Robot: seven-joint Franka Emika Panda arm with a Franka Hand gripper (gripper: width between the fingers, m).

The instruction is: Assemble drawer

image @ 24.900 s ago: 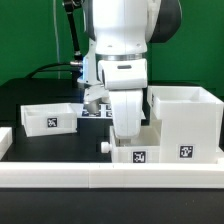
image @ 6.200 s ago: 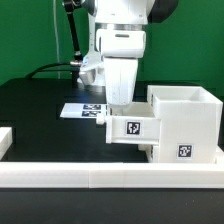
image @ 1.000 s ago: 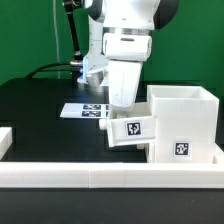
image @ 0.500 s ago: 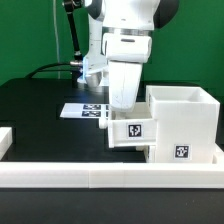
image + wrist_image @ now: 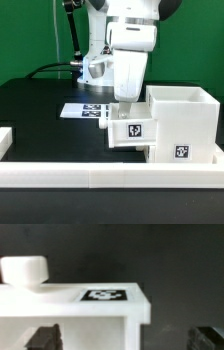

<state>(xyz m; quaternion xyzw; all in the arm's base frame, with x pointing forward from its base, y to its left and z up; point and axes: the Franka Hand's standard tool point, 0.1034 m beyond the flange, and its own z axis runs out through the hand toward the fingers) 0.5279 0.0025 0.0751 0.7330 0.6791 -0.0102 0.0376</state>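
A black tabletop fills the scene before a green backdrop, with a long low white border rail running along the near edge.

At the exterior view's left, about nine o'clock, the tabletop is bare apart from a small white corner at the frame's edge. Toward the middle, at roughly ten o'clock from the furniture, the marker board lies flat.

Next comes the shallow tray, its tag facing the camera, sitting partly inside the tall casing, which stands at four o'clock against the rail. The tray juts out of the casing's side toward the exterior view's left, so it looks seated but not driven fully home.

The tool hangs just above the tray's upper edge. In the wrist view its two dark fingers stand spread wide, one over the inside of the white tray and one outside it, with nothing pinched between them; it seems to have let go.

My judgement: the step in hand is inserting this tray into the casing, and it is nearly finished. The next move probably calls for a push along the slide direction, toward three o'clock, kept square so the tray does not jam.
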